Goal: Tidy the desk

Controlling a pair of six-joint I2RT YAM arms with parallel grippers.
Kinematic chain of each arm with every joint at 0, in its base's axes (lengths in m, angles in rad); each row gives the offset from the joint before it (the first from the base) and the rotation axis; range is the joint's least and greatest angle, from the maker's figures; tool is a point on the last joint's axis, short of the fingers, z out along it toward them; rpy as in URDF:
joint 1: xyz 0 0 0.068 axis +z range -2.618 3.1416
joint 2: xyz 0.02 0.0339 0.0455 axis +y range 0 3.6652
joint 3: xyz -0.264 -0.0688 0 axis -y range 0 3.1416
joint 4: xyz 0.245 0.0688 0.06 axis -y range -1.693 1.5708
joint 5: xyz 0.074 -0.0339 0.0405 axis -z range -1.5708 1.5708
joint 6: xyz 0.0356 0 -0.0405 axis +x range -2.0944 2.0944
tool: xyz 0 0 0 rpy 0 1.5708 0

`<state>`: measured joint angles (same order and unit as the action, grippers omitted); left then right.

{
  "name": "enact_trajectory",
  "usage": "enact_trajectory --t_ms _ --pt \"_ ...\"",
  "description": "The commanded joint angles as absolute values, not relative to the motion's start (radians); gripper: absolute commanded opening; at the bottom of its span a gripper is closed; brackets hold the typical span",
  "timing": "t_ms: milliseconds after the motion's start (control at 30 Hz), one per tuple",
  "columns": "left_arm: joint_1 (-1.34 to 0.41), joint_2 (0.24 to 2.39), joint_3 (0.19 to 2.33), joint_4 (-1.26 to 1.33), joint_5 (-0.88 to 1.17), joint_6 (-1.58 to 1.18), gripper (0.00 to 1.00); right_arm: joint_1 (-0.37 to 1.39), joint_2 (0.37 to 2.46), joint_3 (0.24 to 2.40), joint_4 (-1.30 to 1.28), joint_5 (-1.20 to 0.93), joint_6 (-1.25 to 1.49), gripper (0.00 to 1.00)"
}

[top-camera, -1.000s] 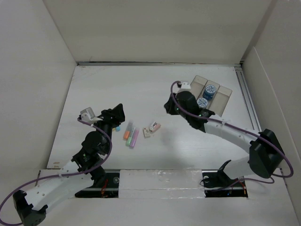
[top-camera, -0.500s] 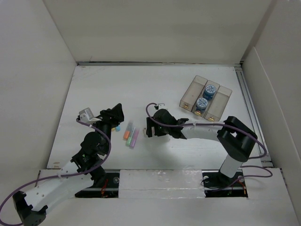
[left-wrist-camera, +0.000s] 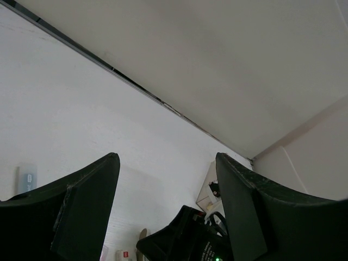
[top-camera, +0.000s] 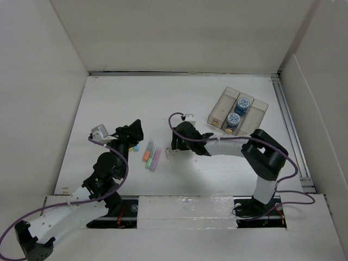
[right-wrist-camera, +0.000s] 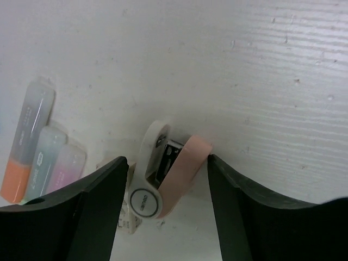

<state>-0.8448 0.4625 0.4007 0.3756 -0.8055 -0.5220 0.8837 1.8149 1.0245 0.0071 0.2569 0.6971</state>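
The desk is a white plank tabletop between white walls. A pink and white stapler lies on it, slightly open. My right gripper is open and low over the stapler, one finger on each side of it; in the top view the right gripper covers most of it. A small white box lies by the stapler's round end. My left gripper is open and empty, raised beside the highlighters; in the left wrist view its fingers frame the desk and my right gripper.
A clear three-compartment tray at the back right holds two blue rolls in its middle compartment. A small light-blue piece lies left of the highlighters. The highlighters also show in the right wrist view.
My right arm has swung left from the tray and come down over the stapler with its jaws open. The left arm has not moved.
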Motion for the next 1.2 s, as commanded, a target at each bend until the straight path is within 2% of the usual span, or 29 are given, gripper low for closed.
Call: enact_trajectory --t_ms 0,233,400,500,667,833,933,1167 --pt "-0.850 0.465 0.411 0.406 -0.804 -0.520 0.67 0.879 1.841 1.069 0.003 0.346 0.698 0.65" --pt "-0.850 0.465 0.410 0.403 -0.804 -0.520 0.67 0.913 1.848 1.100 -0.112 0.466 0.650 0.65" --pt "-0.850 0.466 0.410 0.405 -0.801 -0.518 0.67 0.913 1.827 1.075 -0.117 0.454 0.649 0.37" --pt "-0.850 0.468 0.408 0.411 -0.801 -0.519 0.67 0.893 1.772 1.065 -0.101 0.430 0.650 0.28" --pt "-0.850 0.465 0.408 0.405 -0.798 -0.520 0.67 0.822 1.665 1.066 -0.107 0.443 0.615 0.26" --pt "-0.850 0.463 0.408 0.407 -0.792 -0.522 0.67 0.611 1.523 1.049 -0.055 0.430 0.577 0.27" --pt "-0.850 0.468 0.406 0.416 -0.795 -0.519 0.67 0.467 1.535 1.052 -0.011 0.400 0.577 0.27" --pt "-0.850 0.469 0.408 0.411 -0.804 -0.517 0.67 0.301 1.650 1.135 -0.009 0.376 0.584 0.29"
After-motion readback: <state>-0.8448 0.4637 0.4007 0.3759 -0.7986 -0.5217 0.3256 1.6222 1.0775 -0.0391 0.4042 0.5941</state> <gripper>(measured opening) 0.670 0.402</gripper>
